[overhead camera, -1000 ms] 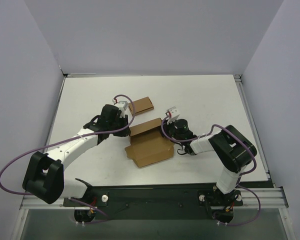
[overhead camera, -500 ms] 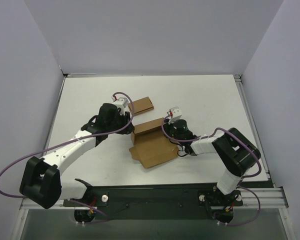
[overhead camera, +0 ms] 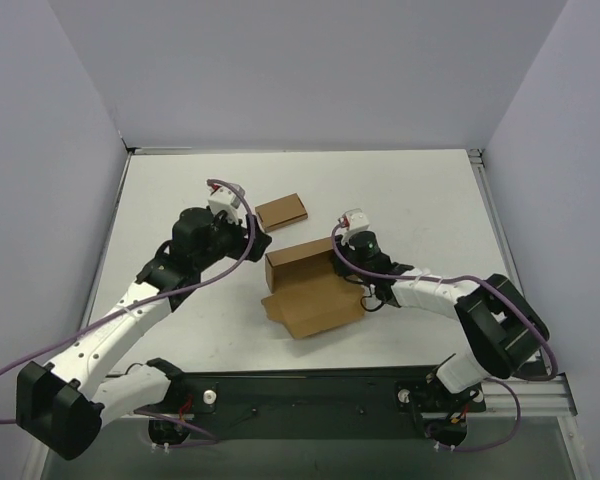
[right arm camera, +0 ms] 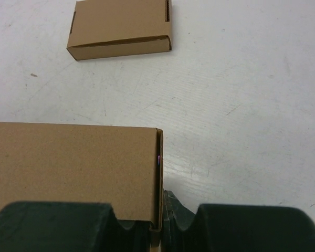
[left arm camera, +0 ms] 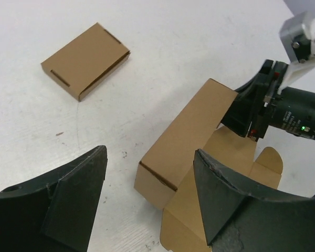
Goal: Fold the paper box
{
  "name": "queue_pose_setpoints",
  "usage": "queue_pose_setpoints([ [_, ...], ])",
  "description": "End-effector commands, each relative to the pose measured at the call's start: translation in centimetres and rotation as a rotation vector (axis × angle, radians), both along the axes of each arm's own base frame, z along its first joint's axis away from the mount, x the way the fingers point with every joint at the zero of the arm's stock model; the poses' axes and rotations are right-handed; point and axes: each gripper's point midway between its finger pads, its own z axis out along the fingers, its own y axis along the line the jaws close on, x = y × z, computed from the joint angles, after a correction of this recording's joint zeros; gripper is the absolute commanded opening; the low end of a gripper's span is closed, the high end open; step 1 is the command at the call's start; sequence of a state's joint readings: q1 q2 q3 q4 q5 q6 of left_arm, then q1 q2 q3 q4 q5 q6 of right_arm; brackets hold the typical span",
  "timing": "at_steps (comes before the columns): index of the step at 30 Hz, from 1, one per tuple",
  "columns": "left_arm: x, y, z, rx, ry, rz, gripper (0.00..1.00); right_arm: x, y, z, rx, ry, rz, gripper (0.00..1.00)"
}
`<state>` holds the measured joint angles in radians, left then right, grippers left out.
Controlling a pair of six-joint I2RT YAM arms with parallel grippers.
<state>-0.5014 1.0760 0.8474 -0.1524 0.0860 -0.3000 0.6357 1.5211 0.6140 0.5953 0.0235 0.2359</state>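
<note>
1 sm. box (overhead camera: 281, 210) beyond paper box (overhead camera: 315, 300).

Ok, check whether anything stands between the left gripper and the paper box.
Nothing visible does. The left gripper, open, hangs just beside the left end of the paper box with no object between. The smaller box lies farther back on the table, off that line.

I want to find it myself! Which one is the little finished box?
Look at the white table. Near its middle, just beyond the big half-folded paper box, lies the little box. It is flat, closed and neat, with no loose flaps.
</note>
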Motion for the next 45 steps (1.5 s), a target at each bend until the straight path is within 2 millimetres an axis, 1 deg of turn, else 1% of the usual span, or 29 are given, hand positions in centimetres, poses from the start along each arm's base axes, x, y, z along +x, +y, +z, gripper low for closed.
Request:
queue_pose_setpoints([
  [1,-1.4,-2.2,0.7,0.035,-0.057,-0.146,0.77,-0.6,1.6,3.6,0.045,0.017,0.073,0.0],
  [2,-1.5,-2.6,1.1,0.056,-0.072,-0.182,0.77,-0.7,1.8,3.9,0.043,0.024,0.088,0.0],
  [3,-2.0,-3.0,0.9,0.071,-0.06,-0.225,0.77,-1.2,1.5,3.5,0.015,0.05,0.101,0.0],
  [4,-2.6,-3.6,1.1,0.076,-0.062,-0.274,0.77,-1.4,1.5,3.9,0.014,0.054,0.117,0.0],
  [5,-2.7,-4.2,1.6,0.112,-0.092,-0.309,0.77,-1.9,1.5,4.0,0.0,0.082,0.132,0.0],
  [7,-2.8,-4.1,1.2,0.188,-0.102,-0.312,0.77,-2.2,1.6,4.6,-0.006,0.093,0.155,0.0],
  [8,-3.0,-4.6,1.2,0.237,-0.131,-0.344,0.77,-2.2,1.8,5.4,-0.001,0.095,0.167,0.0],
  [11,-3.1,-5.2,1.1,0.313,-0.156,-0.384,0.77,-3.7,1.3,4.9,-0.041,0.175,0.189,0.0],
  [13,-3.5,-5.6,1.3,0.338,-0.169,-0.416,0.77,-3.7,1.3,5.6,-0.038,0.188,0.195,0.0],
  [14,-3.6,-5.8,1.0,0.366,-0.178,-0.441,0.77,-4.4,1.0,5.2,-0.051,0.226,0.206,0.0],
  [18,-4.8,-6.8,-0.2,0.431,-0.181,-0.505,0.77,-4.7,0.4,5.3,-0.067,0.291,0.209,0.0],
  [21,-4.5,-6.6,-0.7,0.45,-0.17,-0.445,0.77,-5.1,-0.6,4.4,-0.103,0.349,0.191,0.0],
  [23,-3.7,-5.5,-0.2,0.419,-0.133,-0.306,0.77,-5.2,-1.4,3.6,-0.127,0.363,0.165,0.0],
  [24,-3.0,-4.3,0.0,0.418,-0.125,-0.208,0.77,-5.2,-1.5,3.6,-0.127,0.359,0.152,0.0],
  [25,-3.1,-3.8,0.9,0.344,-0.106,-0.129,0.77,-5.2,-2.4,3.0,-0.153,0.357,0.117,0.0],
  [27,-2.9,-2.5,0.7,0.286,-0.106,-0.012,0.78,-4.9,-2.8,3.1,-0.149,0.326,0.076,0.0],
  [28,-3.4,-2.1,1.9,0.209,-0.121,0.019,0.78,-4.8,-3.5,2.7,-0.169,0.32,0.046,0.0],
  [29,-3.7,-2.0,1.0,0.178,-0.117,0.028,0.78,-4.5,-3.7,2.9,-0.167,0.302,0.026,0.0],
  [30,-4.0,-1.9,1.1,0.142,-0.117,0.04,0.78,-4.5,-3.9,3.1,-0.169,0.288,0.012,0.0],
  [32,-4.7,-2.1,1.3,0.058,-0.101,0.049,0.78,-4.2,-4.1,3.3,-0.166,0.27,-0.021,0.0],
  [33,-5.0,-2.0,0.3,0.055,-0.075,0.054,0.78,-4.1,-4.1,3.4,-0.161,0.268,-0.023,0.0],
  [35,-5.4,-2.2,-0.5,0.016,-0.037,0.062,0.78,-4.0,-3.8,3.6,-0.145,0.262,-0.029,0.0],
  [36,-5.7,-2.2,-1.7,0.017,-0.012,0.063,0.79,-3.9,-3.6,3.5,-0.14,0.262,-0.03,0.0],
  [39,-6.4,-3.5,-2.6,-0.07,0.027,0.026,0.78,-3.6,-3.6,3.5,-0.15,0.259,-0.048,0.0],
  [40,-6.6,-3.7,-3.6,-0.087,0.055,0.025,0.79,-3.6,-3.5,3.4,-0.151,0.259,-0.05,0.0],
  [42,-6.8,-4.4,-3.5,-0.129,0.051,0.003,0.79,-3.6,-3.4,3.3,-0.155,0.257,-0.058,0.0],
  [43,-6.9,-4.4,-4.4,-0.125,0.069,0.003,0.79,-3.6,-3.4,3.3,-0.155,0.256,-0.063,0.0],
  [44,-6.7,-4.8,-3.7,-0.155,0.044,-0.002,0.78,-3.7,-3.3,3.4,-0.151,0.253,-0.068,0.0],
  [45,-6.6,-4.8,-3.9,-0.156,0.045,0.003,0.78,-3.6,-3.3,3.5,-0.153,0.248,-0.071,0.0],
])
